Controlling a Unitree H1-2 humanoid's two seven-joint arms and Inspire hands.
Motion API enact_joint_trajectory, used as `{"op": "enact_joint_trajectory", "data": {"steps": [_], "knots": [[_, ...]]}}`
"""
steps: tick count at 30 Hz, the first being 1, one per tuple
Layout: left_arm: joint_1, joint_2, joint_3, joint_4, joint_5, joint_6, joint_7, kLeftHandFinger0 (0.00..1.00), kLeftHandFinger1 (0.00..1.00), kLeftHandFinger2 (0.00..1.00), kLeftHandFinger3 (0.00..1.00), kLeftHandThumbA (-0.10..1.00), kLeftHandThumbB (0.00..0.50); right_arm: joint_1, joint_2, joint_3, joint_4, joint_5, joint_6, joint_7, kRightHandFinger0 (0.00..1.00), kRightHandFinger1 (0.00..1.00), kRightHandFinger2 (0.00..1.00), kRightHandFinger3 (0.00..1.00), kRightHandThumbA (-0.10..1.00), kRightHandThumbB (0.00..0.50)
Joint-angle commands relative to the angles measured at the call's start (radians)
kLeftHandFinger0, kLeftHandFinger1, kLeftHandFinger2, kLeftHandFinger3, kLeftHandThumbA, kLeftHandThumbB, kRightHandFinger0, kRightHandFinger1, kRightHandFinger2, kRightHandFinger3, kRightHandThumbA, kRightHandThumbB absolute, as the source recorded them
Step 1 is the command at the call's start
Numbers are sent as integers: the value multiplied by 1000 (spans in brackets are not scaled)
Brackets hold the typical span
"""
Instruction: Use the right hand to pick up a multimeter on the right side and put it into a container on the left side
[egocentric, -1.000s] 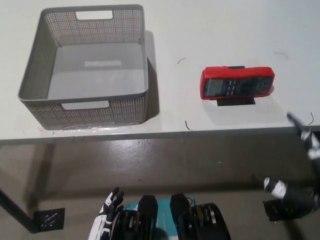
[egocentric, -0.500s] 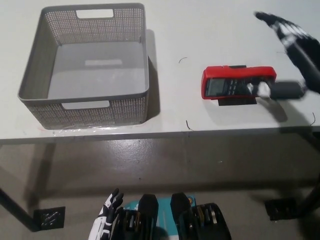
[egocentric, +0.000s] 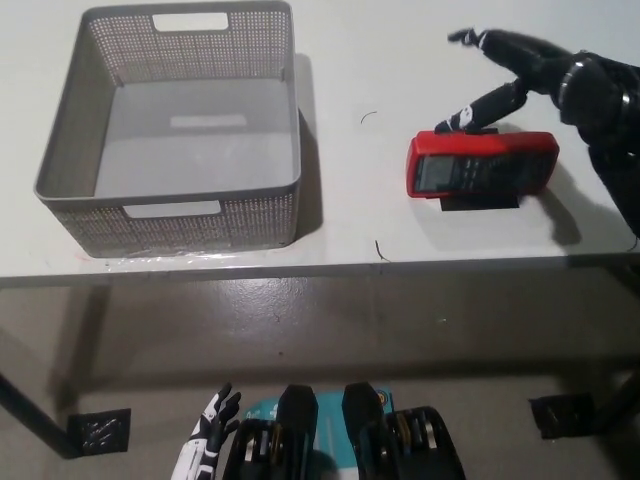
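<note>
Over on the right side of the white surface (egocentric: 400, 60), the red multimeter (egocentric: 482, 165) is lying flat, its long side running left to right, with the grey screen toward its left end and a dark strip peeking out from beneath its near edge. The black right hand (egocentric: 530, 70) is hovering just behind it, at its far edge, reaching in from the right with the fingers (egocentric: 482, 106) spread apart and holding nothing. One finger is pointing down toward the meter's far rim, near its left end, though whether it is actually touching the casing is hard to tell from where I am standing; another is stretching out above, well clear of it. The multimeter is sitting just in front of and below the palm, not grasped.

Well apart to the left, the grey perforated container (egocentric: 170, 215) is standing upright on the same surface, its open top showing a bare floor inside.

The white left hand (egocentric: 205, 450) is resting low down, below the surface's front edge, fingers loosely apart.
</note>
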Motion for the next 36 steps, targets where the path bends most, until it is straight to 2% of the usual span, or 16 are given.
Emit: {"op": "enact_joint_trajectory", "data": {"steps": [1, 11, 15, 20, 23, 25, 26, 27, 29, 30, 31, 32, 33, 34, 35, 36], "knots": [[22, 8, -14, -14, 14, -74, 21, 1000, 1000, 1000, 1000, 1000, 269, -281, 51, 101, 381, -56, -35, 212, 1000, 1000, 1000, 1000, 1000, 468], [11, 17, -21, -15, 21, -74, 21, 1000, 1000, 1000, 1000, 1000, 262, -341, 105, 174, 629, -38, -107, 253, 1000, 1000, 1000, 1000, 1000, 432], [2, 24, -26, -10, 20, -74, 24, 1000, 1000, 1000, 1000, 1000, 264, -337, 128, 191, 681, -52, -111, 237, 1000, 1000, 1000, 1000, 1000, 491], [0, 25, -39, -3, 21, -74, 27, 1000, 1000, 1000, 1000, 1000, 271, -279, 144, 199, 710, -56, -152, 188, 1000, 1000, 1000, 1000, 1000, 489], [-2, 21, -44, -1, 20, -74, 25, 1000, 1000, 1000, 1000, 1000, 289, -221, 164, 172, 730, -49, -115, 21, 1000, 1000, 1000, 1000, 666, 500], [-5, 23, -44, -2, 13, -74, 20, 1000, 1000, 1000, 1000, 1000, 281, -175, 168, 115, 724, -11, -123, -126, 753, 883, 998, 1000, 254, 415], [-8, 24, -44, -3, 12, -74, 19, 1000, 1000, 1000, 1000, 1000, 281, -165, 169, 105, 722, -8, -130, -159, 735, 859, 965, 1000, 246, 424], [-13, 26, -41, -2, 2, -74, 8, 1000, 1000, 1000, 1000, 1000, 288, -138, 171, 94, 720, -6, -158, -229, 1000, 1000, 1000, 851, 100, 350], [-20, 27, -40, 0, -2, -74, 4, 1000, 1000, 1000, 1000, 1000, 294, -121, 172, 73, 722, 6, -175, -257, 1000, 1000, 989, 612, 31, 336], [-26, 24, -39, 3, -7, -74, 3, 1000, 1000, 1000, 1000, 1000, 285, -101, 171, 63, 724, 7, -201, -280, 1000, 975, 844, 436, 30, 332], [-28, 23, -40, 4, -6, -74, 3, 1000, 1000, 1000, 1000, 1000, 285, -97, 170, 59, 725, 6, -208, -286, 996, 950, 805, 386, 31, 330], [-27, 24, -41, 2, -6, -74, 0, 1000, 1000, 1000, 1000, 1000, 286, -75, 174, 46, 728, 14, -222, -324, 731, 779, 690, 435, -39, 314], [-27, 25, -42, 0, -6, -74, -3, 1000, 1000, 1000, 1000, 1000, 286, -61, 175, 34, 728, 19, -232, -355, 678, 757, 668, 442, -75, 310], [-27, 28, -46, -2, -14, -74, -8, 1000, 1000, 1000, 1000, 1000, 278, -42, 175, 16, 730, 26, -265, -412, 260, 437, 484, 417, -99, 278], [-28, 30, -49, -2, -12, -74, -9, 1000, 1000, 1000, 1000, 1000, 278, -23, 175, 10, 733, 23, -289, -463, 57, 188, 342, 394, -100, 199], [-29, 31, -51, -3, -17, -74, -13, 1000, 1000, 1000, 1000, 1000, 282, -7, 177, -3, 737, 28, -309, -499, 2, 219, 461, 499, -100, 151]]}}
